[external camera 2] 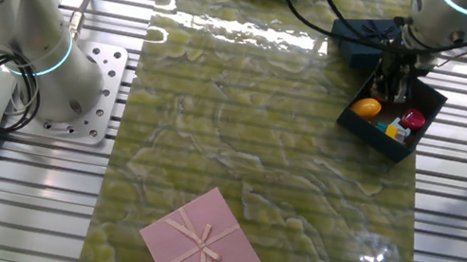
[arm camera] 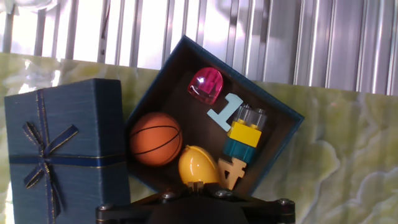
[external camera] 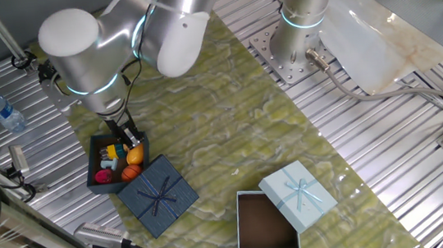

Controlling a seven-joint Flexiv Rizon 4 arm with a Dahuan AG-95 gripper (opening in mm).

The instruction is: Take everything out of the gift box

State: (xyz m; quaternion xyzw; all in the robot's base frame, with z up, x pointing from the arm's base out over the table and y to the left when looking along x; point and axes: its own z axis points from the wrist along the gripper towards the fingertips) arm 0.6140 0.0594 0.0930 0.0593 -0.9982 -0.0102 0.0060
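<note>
The navy gift box stands open on the green mat. Its ribboned lid lies against it. Inside lie an orange basketball, a yellow egg shape, a pink piece, a light blue "1", a yellow and teal brick and an orange "4". My gripper hangs just over the box above the yellow egg. Its fingertips are together and hold nothing.
A light blue box with a brown inside and its lid sit at the mat's near right. A pink box lies on the mat's other end. A water bottle and a second arm's base stand off the mat.
</note>
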